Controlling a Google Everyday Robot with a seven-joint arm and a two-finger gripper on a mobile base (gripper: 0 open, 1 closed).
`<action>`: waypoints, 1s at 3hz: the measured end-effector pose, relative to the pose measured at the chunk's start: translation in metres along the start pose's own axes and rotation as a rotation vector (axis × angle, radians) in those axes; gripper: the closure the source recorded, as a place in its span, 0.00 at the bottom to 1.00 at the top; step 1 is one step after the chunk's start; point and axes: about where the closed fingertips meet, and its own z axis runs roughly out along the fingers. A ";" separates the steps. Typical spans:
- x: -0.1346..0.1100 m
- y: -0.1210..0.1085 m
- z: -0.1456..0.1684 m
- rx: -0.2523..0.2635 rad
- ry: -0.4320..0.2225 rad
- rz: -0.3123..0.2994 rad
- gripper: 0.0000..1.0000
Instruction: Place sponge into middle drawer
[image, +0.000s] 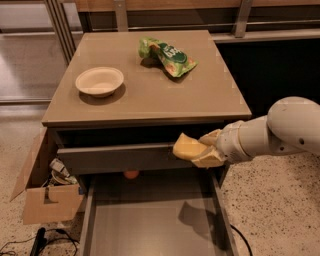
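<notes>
My gripper (202, 150) comes in from the right on a white arm and is shut on the pale yellow sponge (187, 147). It holds the sponge in the air in front of the cabinet, over the back right part of the pulled-out middle drawer (150, 225). The drawer is open, with a smooth grey floor, and the sponge's shadow falls on it. The sponge touches nothing but the fingers.
The cabinet top (200, 100) carries a white bowl (99, 81) and a green snack bag (167, 55). A small orange object (131, 174) lies at the back of the drawer. A cardboard box (47, 192) stands on the floor at the left.
</notes>
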 end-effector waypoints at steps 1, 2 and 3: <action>0.022 0.009 0.034 -0.050 0.001 0.051 1.00; 0.043 0.024 0.056 -0.087 -0.002 0.090 1.00; 0.063 0.049 0.072 -0.126 -0.003 0.116 1.00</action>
